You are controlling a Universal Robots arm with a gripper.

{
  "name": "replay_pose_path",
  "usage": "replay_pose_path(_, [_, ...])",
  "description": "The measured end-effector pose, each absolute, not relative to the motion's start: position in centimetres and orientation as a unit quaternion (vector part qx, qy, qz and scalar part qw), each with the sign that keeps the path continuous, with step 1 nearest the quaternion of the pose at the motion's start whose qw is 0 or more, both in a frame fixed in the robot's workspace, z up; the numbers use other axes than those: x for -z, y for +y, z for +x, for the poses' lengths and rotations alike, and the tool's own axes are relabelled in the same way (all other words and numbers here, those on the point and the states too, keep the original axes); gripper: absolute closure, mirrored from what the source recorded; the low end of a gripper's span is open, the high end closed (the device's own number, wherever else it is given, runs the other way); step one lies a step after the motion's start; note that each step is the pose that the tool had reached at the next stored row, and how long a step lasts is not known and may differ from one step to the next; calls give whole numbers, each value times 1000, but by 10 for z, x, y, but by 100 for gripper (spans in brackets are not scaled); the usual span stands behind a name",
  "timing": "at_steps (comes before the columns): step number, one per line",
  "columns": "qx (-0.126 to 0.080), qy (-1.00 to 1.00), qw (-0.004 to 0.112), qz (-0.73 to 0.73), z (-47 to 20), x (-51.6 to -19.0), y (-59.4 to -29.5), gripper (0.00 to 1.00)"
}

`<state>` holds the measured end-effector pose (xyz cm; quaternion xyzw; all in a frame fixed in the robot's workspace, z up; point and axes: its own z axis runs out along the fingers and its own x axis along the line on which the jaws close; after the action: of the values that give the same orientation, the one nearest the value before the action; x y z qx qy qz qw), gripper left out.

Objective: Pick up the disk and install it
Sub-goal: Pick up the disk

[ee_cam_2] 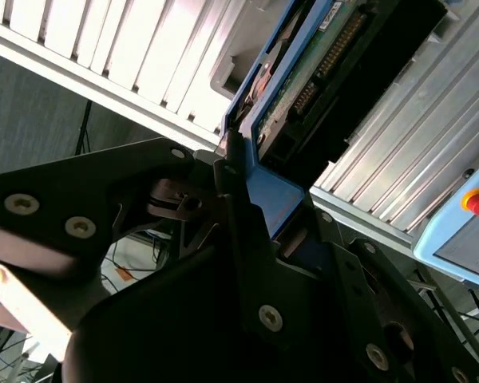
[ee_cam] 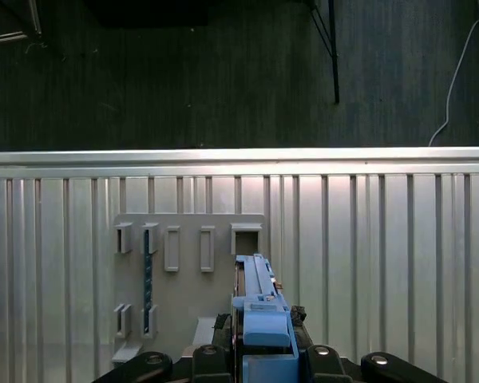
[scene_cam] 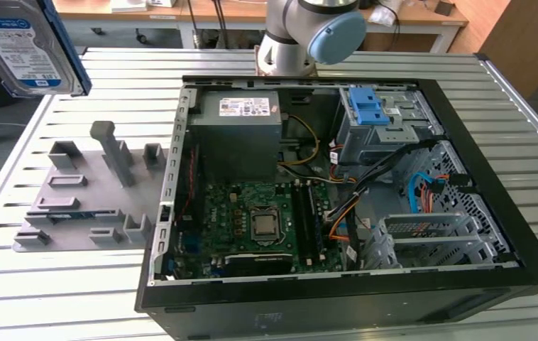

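The disk (scene_cam: 23, 46) is a silver hard drive with a white-and-blue label and a blue frame. It hangs high at the exterior view's far left, above the slatted table. In the second wrist view my gripper (ee_cam_2: 251, 199) is shut on the disk's blue carrier edge (ee_cam_2: 275, 195), with the drive's green board and connector (ee_cam_2: 319, 76) beyond the black fingers (ee_cam_2: 231, 171). In the first wrist view the disk (ee_cam: 259, 299) stands edge-on between the fingers, above the grey holder (ee_cam: 188, 271).
An open computer case (scene_cam: 496, 273) lies on the table, with a motherboard (scene_cam: 260, 220), a grey power supply (scene_cam: 240, 117) and a drive bay with blue latches (scene_cam: 368, 106). The grey printed fixture (scene_cam: 84, 195) sits beside it. The arm's base (scene_cam: 302, 32) stands behind the case.
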<state>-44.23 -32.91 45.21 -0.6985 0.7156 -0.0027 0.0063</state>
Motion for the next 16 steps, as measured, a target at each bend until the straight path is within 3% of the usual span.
replay_pose_path(16, [2,716,7,-699,-442,-464,-334,63])
